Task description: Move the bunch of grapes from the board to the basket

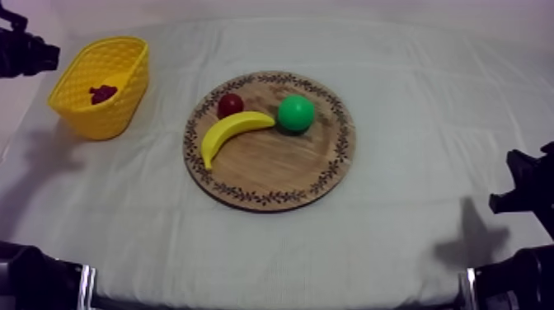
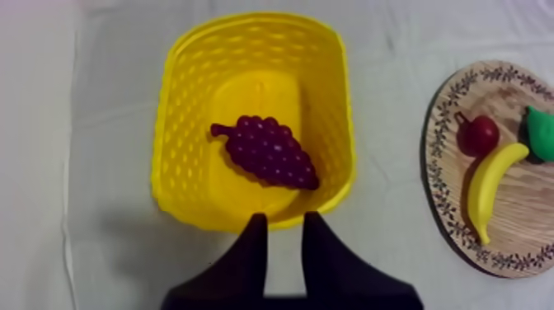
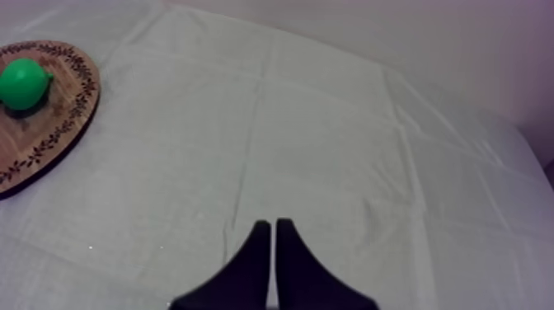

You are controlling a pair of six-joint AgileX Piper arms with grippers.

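Left gripper (image 2: 284,221): fingers parted by a narrow gap, nothing between them. It hangs over the cloth (image 2: 107,247) just outside the near wall of the yellow basket (image 2: 169,165).

Bunch of grapes (image 2: 269,152): lying flat on the basket floor, stem end toward one long wall, bulk running diagonally toward the near corner. Not touched by the fingers. It looks settled and is not propped on the rim.

Beyond the basket, well apart from it: wooden board (image 2: 439,177) with the banana (image 2: 490,185), the small red fruit (image 2: 478,134) at the banana's far tip, and the round green fruit (image 2: 542,132) beside them. No grapes on the board.

Right gripper (image 3: 272,224): fingers pressed together as a thin wedge, holding nothing. It is high over bare cloth at its own side, and the board edge with the green fruit is well off from it.

Top view agrees: basket at the far left of the table, a dark cluster inside it, and the left arm at the upper left close by the basket.

Step in hand, as I judge it: the drop is done, with the grapes in the basket and released. What remains is the retreat.

Next move calls for the left arm to lift straight up and back, keeping the fingers clear of the basket's near wall, since the basket looks light enough to tip or slide if nudged. The right arm has no part to play.
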